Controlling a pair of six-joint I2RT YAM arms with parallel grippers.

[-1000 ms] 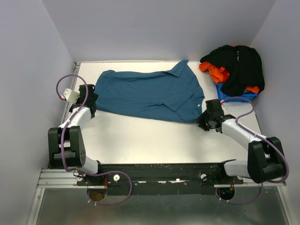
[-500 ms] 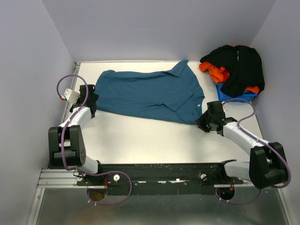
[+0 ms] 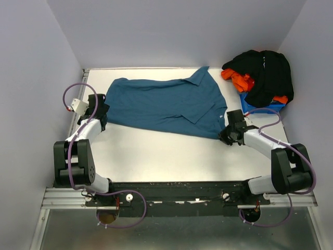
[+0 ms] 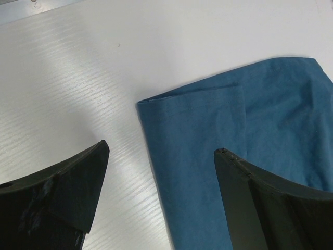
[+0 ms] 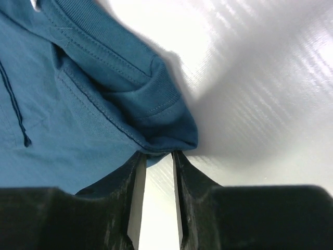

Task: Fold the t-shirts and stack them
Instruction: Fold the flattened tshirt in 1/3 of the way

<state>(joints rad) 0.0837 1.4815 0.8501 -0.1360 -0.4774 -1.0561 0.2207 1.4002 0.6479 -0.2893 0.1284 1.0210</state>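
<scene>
The teal-blue collared t-shirt (image 3: pixel 166 104) lies spread flat across the far half of the table. My left gripper (image 3: pixel 100 112) is open at its left edge. In the left wrist view the open gripper (image 4: pixel 161 147) straddles the shirt's corner (image 4: pixel 197 135), with one finger over bare table and the other over cloth. My right gripper (image 3: pixel 227 134) is at the shirt's near right corner. In the right wrist view the gripper (image 5: pixel 157 153) has its jaws drawn close, pinching the bunched hem (image 5: pixel 156 125). A black t-shirt (image 3: pixel 268 73) and an orange t-shirt (image 3: pixel 237 79) are heaped at the far right.
A small blue plastic bin (image 3: pixel 260 108) sits under the heap of black and orange shirts at the far right. Grey walls close in the table at the left, back and right. White table surface (image 3: pixel 166 156) lies between the shirt and the arm bases.
My right arm has swung its elbow in and its gripper has edged slightly toward the shirt's corner. The left arm and the shirts have not moved.
</scene>
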